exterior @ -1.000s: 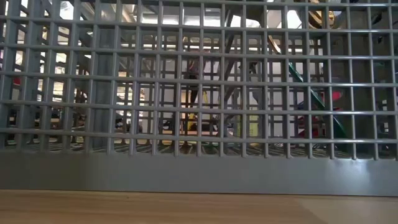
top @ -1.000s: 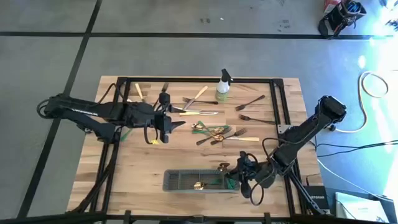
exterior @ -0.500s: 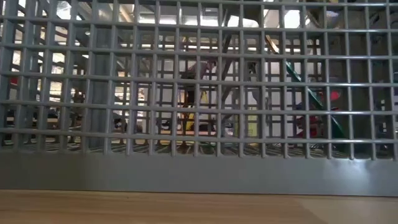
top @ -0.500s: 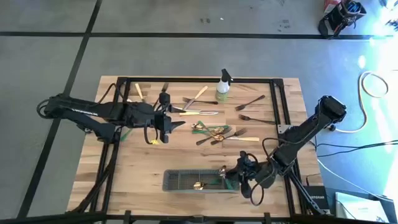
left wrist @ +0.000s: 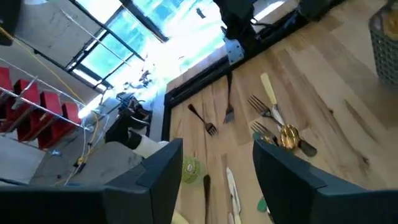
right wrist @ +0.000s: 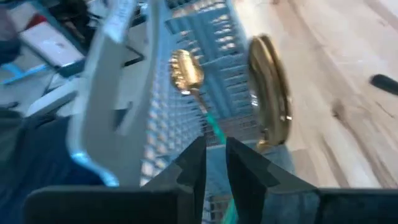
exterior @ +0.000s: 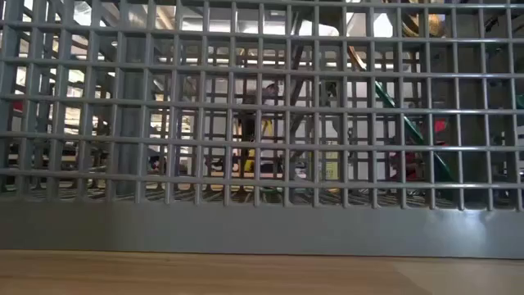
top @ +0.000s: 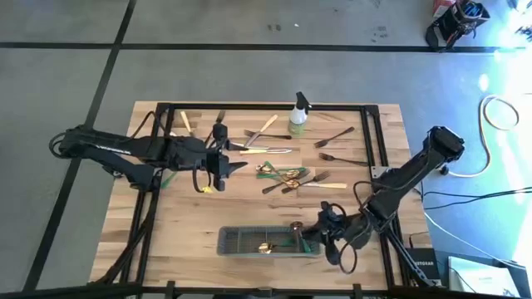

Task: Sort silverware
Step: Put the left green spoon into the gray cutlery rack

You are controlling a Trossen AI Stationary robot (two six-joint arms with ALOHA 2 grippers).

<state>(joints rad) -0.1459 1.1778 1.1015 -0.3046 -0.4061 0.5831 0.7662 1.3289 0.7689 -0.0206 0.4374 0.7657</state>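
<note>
The grey wire-mesh caddy (top: pixel 266 242) lies near the table's near edge and fills the low view (exterior: pixel 262 123). My right gripper (top: pixel 311 236) is at the caddy's right end, partly open around a green-handled gold spoon (right wrist: pixel 186 71) whose bowl stands up at the caddy's far rim. A second gold spoon bowl (right wrist: pixel 270 93) lies close beside it inside the caddy. Loose silverware (top: pixel 291 178) lies spread over the middle and far part of the table. My left gripper (top: pixel 234 167) hovers left of that pile, open, with nothing between its fingers (left wrist: pixel 158 180). My right gripper has the spoon's green handle (right wrist: pixel 216 132) loose between its two fingers, which lie along the handle. The spoon's bowl sticks up at the caddy's rim. Through the mesh the green handle (exterior: pixel 413 131) shows slanting. Whether the handle touches the caddy's floor, I cannot tell.
A small spray bottle (top: pixel 298 114) stands at the far edge. Forks (top: pixel 334 137) lie at the far right, a knife (top: pixel 268 151) at centre, and more pieces (top: pixel 184 123) at the far left. Bare wood lies left of the caddy (top: pixel 179 232).
My right gripper has gone a little toward the table's near edge and the caddy's right end, and has opened a little around the green-handled spoon.
</note>
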